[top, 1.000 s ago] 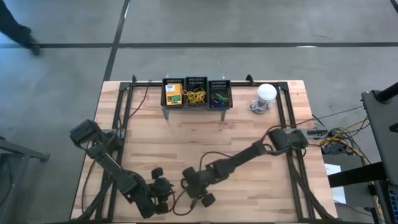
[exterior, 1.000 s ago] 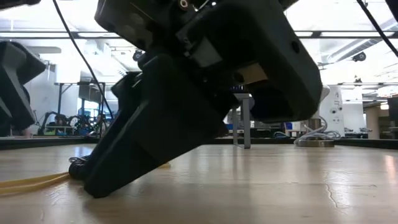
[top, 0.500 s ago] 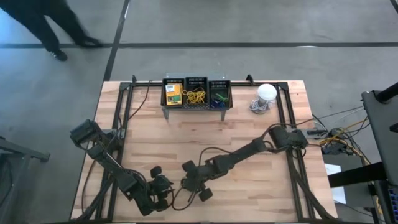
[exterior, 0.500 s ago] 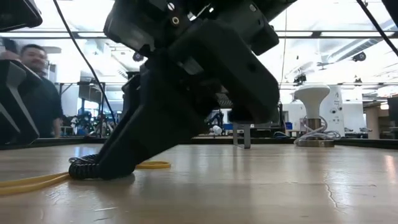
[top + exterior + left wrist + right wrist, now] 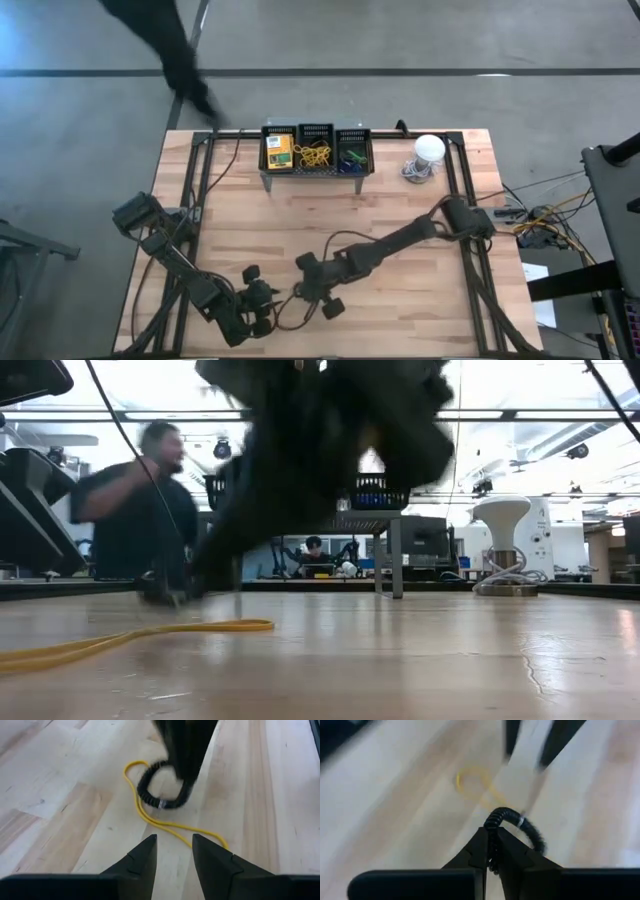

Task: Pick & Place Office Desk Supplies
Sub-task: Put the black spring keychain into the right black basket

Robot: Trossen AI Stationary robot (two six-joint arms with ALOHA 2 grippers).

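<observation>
A black coiled ring [image 5: 150, 795] hangs from my right gripper [image 5: 491, 845], which is shut on it near the table's front middle [image 5: 303, 285]. A thin yellow rubber band [image 5: 167, 824] lies flat on the wood just under it and also shows in the low view [image 5: 150, 638]. My left gripper [image 5: 172, 842] is open and empty. It sits low, just left of the right one [image 5: 262, 300], with its fingers pointing at the band and the ring. My right gripper pinches one side of the black coiled ring [image 5: 493, 827] between its two fingertips. The fingers [image 5: 185, 750] come from above, slanting down. The rest of the ring [image 5: 530, 832] sticks out beyond the tips and hangs just over the yellow band.
A grey perforated shelf [image 5: 315, 172] at the far edge carries three black bins. They hold a yellow-and-green crayon box [image 5: 278, 150], yellow bands [image 5: 314, 153] and green and purple bands [image 5: 351, 157]. A white bulb-like object [image 5: 428, 150] stands right of it. A person walks beyond the far edge.
My right gripper has risen from the table, now shut on the black coiled ring, which has come up off the wood with it. The yellow rubber band has stayed flat on the table.
</observation>
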